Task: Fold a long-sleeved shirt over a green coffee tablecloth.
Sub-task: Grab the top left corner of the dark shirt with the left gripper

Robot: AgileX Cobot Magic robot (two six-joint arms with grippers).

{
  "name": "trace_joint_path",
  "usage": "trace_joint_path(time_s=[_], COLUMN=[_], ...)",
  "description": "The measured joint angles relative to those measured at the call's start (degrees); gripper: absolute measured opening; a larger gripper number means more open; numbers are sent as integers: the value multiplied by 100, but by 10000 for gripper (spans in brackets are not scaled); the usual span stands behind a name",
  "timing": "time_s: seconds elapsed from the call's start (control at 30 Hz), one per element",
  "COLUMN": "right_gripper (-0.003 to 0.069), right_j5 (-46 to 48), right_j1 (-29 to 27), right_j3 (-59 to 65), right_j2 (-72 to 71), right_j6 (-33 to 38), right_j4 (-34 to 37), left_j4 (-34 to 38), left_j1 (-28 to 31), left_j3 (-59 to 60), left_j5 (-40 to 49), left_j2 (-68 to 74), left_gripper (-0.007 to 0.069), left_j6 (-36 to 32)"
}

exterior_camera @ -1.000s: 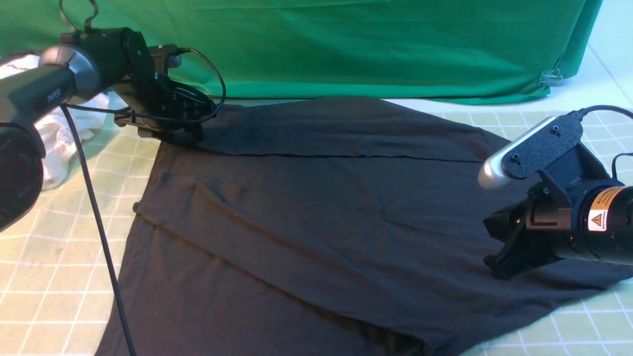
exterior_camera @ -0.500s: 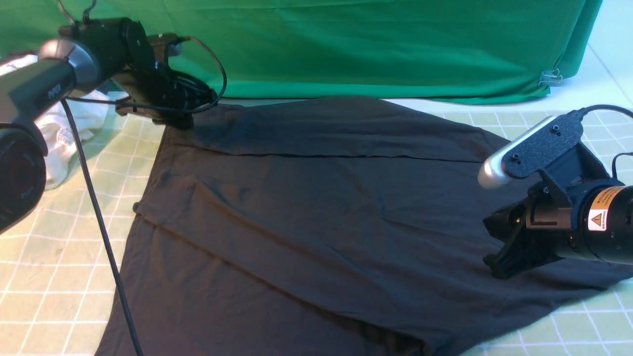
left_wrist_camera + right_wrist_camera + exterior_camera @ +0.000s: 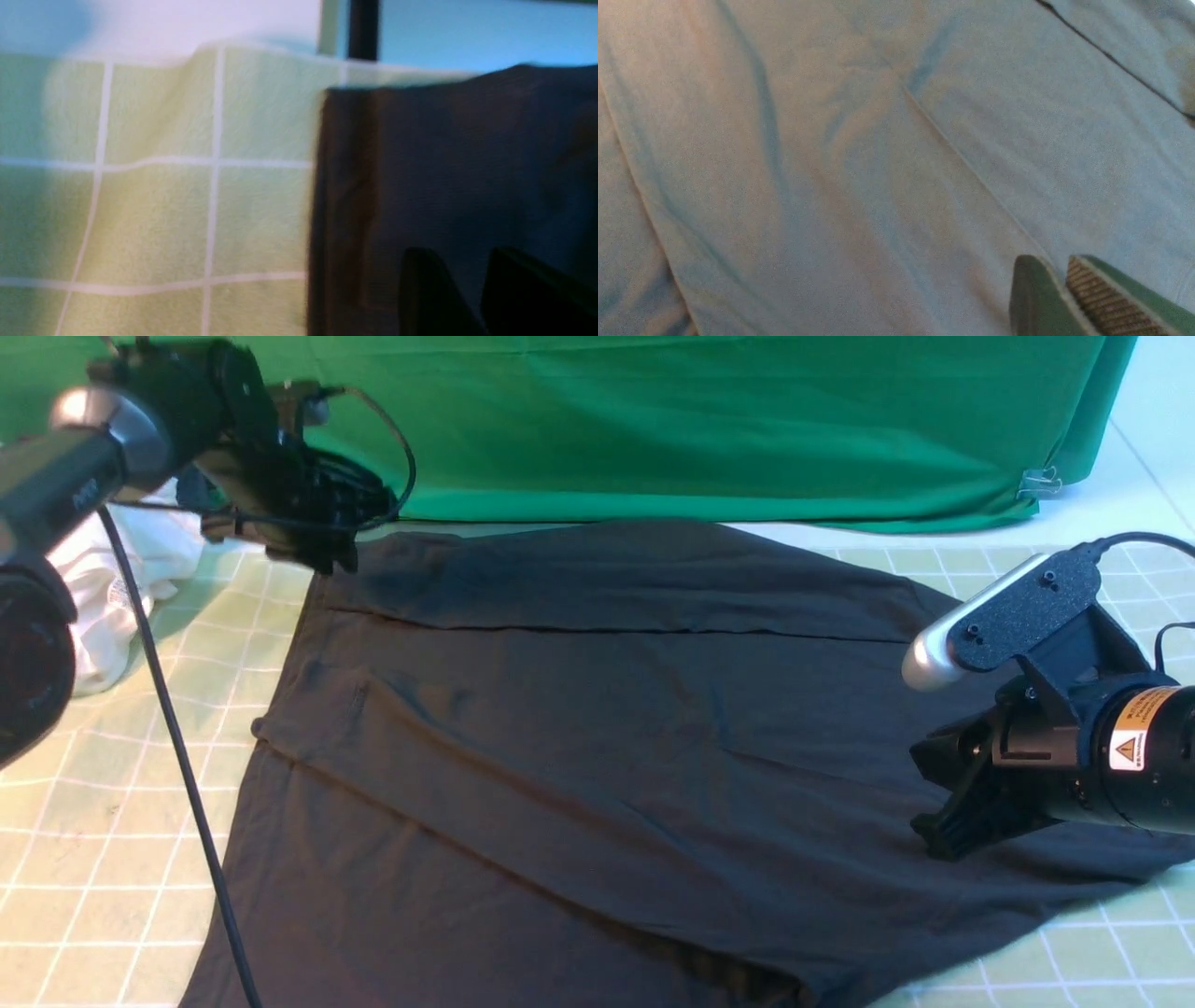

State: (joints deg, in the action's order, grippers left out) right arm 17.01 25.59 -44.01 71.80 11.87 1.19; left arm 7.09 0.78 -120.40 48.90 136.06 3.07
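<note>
Black shirt (image 3: 560,728); pale green tablecloth (image 3: 121,784), white grid, seemingly yellowish.

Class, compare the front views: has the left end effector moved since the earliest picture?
Yes. Judged against the green backdrop, the left end effector has risen in the view, drawing away from the shirt's long crease.

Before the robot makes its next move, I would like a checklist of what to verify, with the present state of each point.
1. Left end effector open, with no cloth between its fingers: ok.
2. Right end effector free of cloth: ok, nothing is between its fingers.
3. Shirt lying on the checked tablecloth: ok.
4. Shirt smooth: not ok, creases run across it.
5. Whole shirt in the front view: not ok, the near part is cut off by the picture edge.
6. Shirt's underside flat: cannot tell, it is hidden.
</note>
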Motion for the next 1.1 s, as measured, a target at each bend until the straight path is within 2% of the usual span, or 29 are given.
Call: trace_joint_path(time_s=[0.13, 0.27, 0.4, 0.7, 0.8, 0.97, 1.1], right_gripper=[137, 137, 137, 138, 138, 138, 138], right_j5=[-62, -66, -66, -66, -66, -66, -66], right_j1=[0, 0, 0, 0, 0, 0, 0], right_j3=[6, 6, 6, 6, 6, 6, 6], right_j2=[58, 168, 239, 239, 239, 239, 239], right_j6=[0, 0, 0, 0, 0, 0, 0], right_j4=[0, 0, 0, 0, 0, 0, 0], left_j4=[-79, -196, -257, -54, -82, -125, -125], left_j1=[6, 6, 6, 6, 6, 6, 6], left_j3=[0, 0, 0, 0, 0, 0, 0], left_j5=[-155, -206, -188, -150, -193, -227, -220], left_j2=[137, 142, 142, 142, 142, 142, 190], left_gripper=[340, 386, 372, 237, 242, 319, 337], left_j6=[73, 117, 126, 39, 9, 3, -2])
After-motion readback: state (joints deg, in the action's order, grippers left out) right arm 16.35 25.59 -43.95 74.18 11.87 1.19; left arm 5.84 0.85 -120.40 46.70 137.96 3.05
